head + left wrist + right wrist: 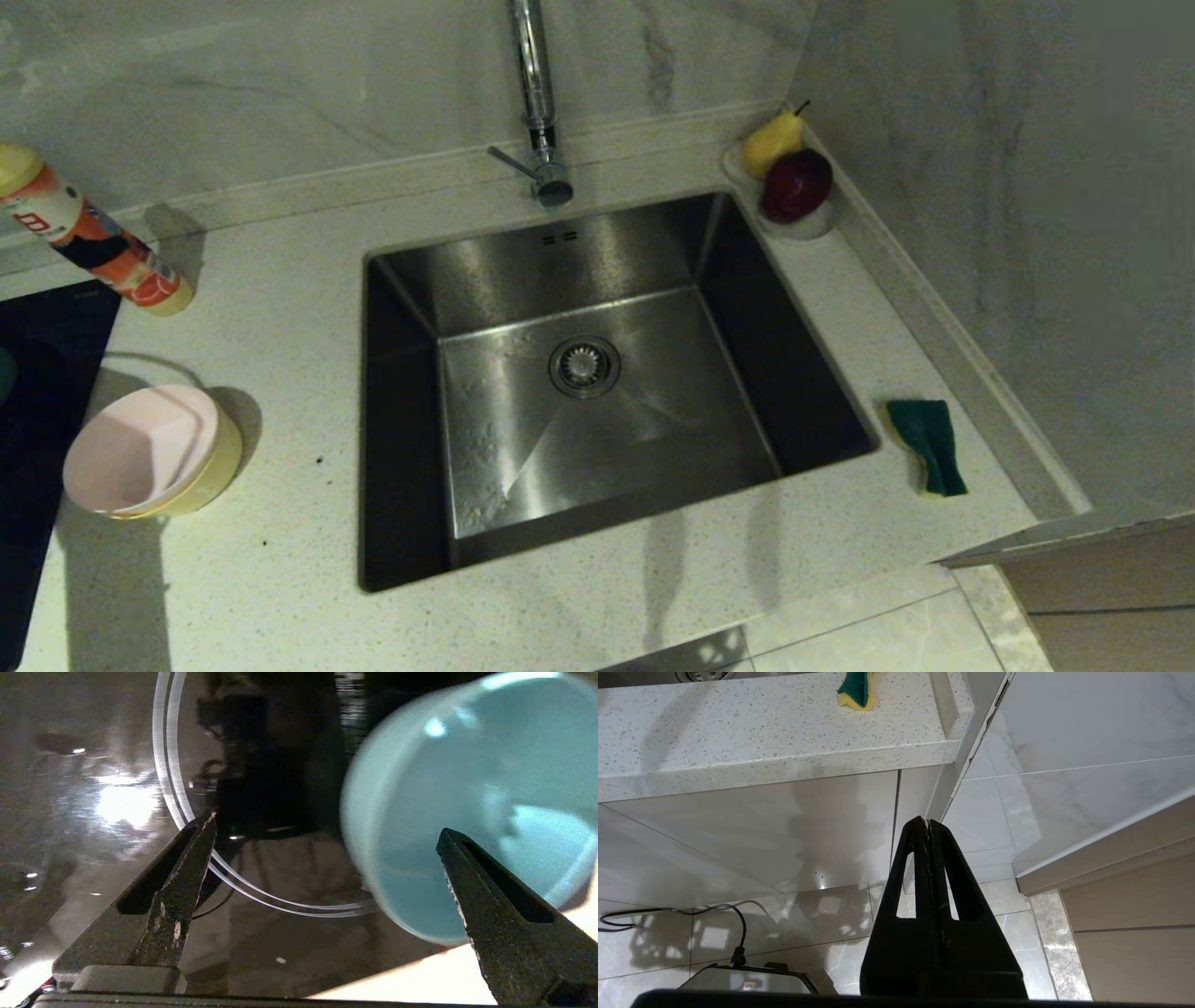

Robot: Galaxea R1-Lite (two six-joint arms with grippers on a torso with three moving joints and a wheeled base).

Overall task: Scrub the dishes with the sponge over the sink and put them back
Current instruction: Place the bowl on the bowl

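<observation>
A pale pink bowl (140, 448) sits nested in a yellow bowl (219, 462) on the counter left of the sink (653, 411). The green-and-yellow sponge (927, 446) lies on the counter right of the sink, and its end shows in the right wrist view (856, 690). In the left wrist view a light blue bowl (467, 788) rests on the black cooktop (280, 765). My left gripper (328, 822) hovers over it, open, one finger in front of the bowl and nothing gripped. My right gripper (927, 820) hangs shut out past the counter edge. Neither arm shows in the head view.
A tall chrome faucet (534, 93) rises behind the sink. A white dish (794, 224) with a pear (772, 140) and a dark red apple (795, 184) stands in the back right corner. An orange bottle (89, 233) stands at the back left by the cooktop (47, 336).
</observation>
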